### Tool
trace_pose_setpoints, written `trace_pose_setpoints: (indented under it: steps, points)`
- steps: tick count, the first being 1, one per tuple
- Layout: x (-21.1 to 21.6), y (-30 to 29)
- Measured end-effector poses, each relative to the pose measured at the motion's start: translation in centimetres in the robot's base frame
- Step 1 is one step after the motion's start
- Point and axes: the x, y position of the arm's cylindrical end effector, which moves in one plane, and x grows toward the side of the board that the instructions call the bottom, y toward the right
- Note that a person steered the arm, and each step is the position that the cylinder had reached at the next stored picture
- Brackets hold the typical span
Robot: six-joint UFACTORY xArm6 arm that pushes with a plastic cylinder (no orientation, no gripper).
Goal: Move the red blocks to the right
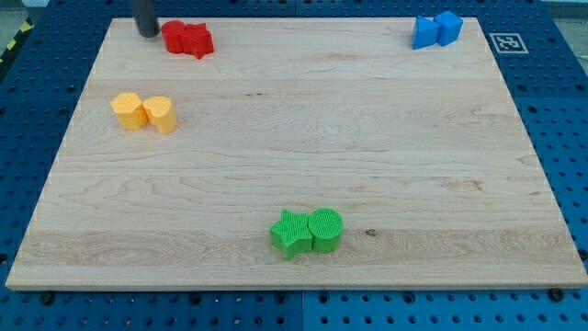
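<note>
Pale wooden bench (pixel 294 156) on a blue pegboard; four pairs of plastic blocks on it.

The dark rod comes down at the view's top, left corner of the bench. There is no gripper on this arm, so nothing to call open or closed. The tip (pixel 148 33) sits at about 9 o'clock of the red pair, just beside it; whether it touches, cannot tell.

Red pair: a rounded red block (pixel 175 36) and a red star-shaped block (pixel 198 41), touching each other, at roughly 11 o'clock on the bench, close to the top edge.

Others, well apart from the reds: yellow hexagonal block (pixel 128 109) touching yellow heart-shaped block (pixel 160 114) at 9 o'clock; green star-shaped block (pixel 291 233) touching green cylinder block (pixel 324 229) at 6 o'clock; two blue blocks (pixel 436 29) at 1 o'clock, shapes unclear.

Progress, as judged: the reds lie far left, so the move rightward looks barely begun. The tip is on the proper side to push toward 3 o'clock. Nearly the whole traverse is left.
</note>
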Motion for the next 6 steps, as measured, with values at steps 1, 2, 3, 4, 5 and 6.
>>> trace_pose_setpoints:
  steps: [1, 2, 3, 4, 5, 6]
  points:
    - [0.3, -1.4]
    - [0.8, -1.2]
    - [1.3, -0.4]
    - [1.4, 1.1]
    - [1.2, 2.5]
    - [1.4, 4.3]
